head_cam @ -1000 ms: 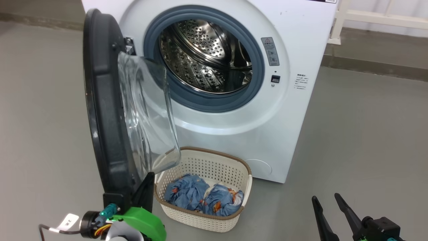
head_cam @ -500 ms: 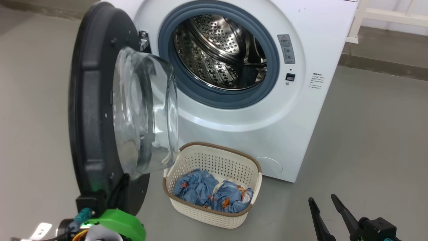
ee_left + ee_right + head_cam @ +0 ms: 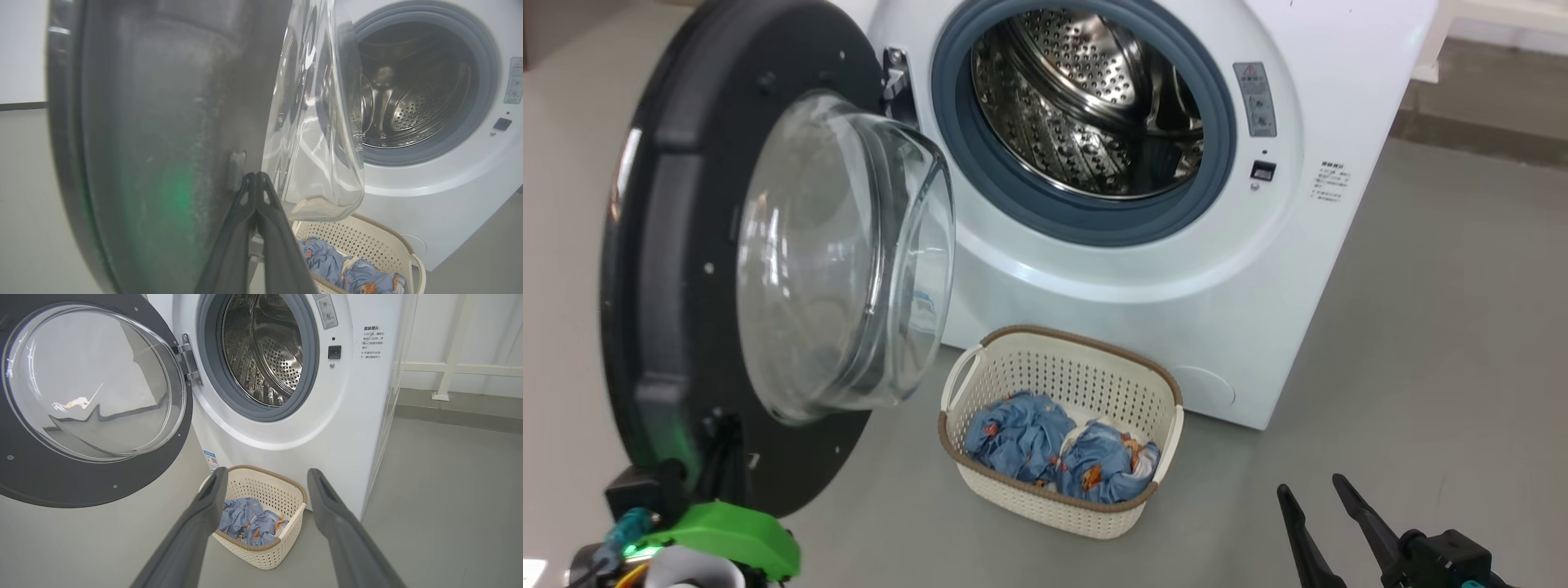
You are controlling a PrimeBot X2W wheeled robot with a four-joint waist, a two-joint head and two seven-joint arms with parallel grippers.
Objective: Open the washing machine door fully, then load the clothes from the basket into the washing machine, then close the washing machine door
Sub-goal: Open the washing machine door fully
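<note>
The washing machine [image 3: 1176, 310] stands with its steel drum [image 3: 1094, 106] exposed. Its door [image 3: 662, 245] hangs swung out to the left, the glass bowl [image 3: 841, 261] facing right. My left gripper [image 3: 723, 420] is shut with nothing between its fingers; in the left wrist view its tips [image 3: 255, 176] press on the door's [image 3: 163, 122] dark inner ring near the lower edge. The basket [image 3: 1062, 384] sits on the floor before the machine, holding two bundles of clothes [image 3: 1021, 441]. My right gripper [image 3: 1312, 486] hovers open at the lower right, apart from the basket [image 3: 261, 547] and clothes [image 3: 245, 520].
Grey floor [image 3: 1421, 343] spreads to the right of the machine. A white rail frame [image 3: 449, 367] stands behind its right side above a dark floor strip [image 3: 1478, 131]. A blue label [image 3: 210, 457] shows low on the machine's front.
The door has swung further open to the left with my shut left gripper pushing it. The head camera has shifted. The right gripper, basket and clothes stay put.
</note>
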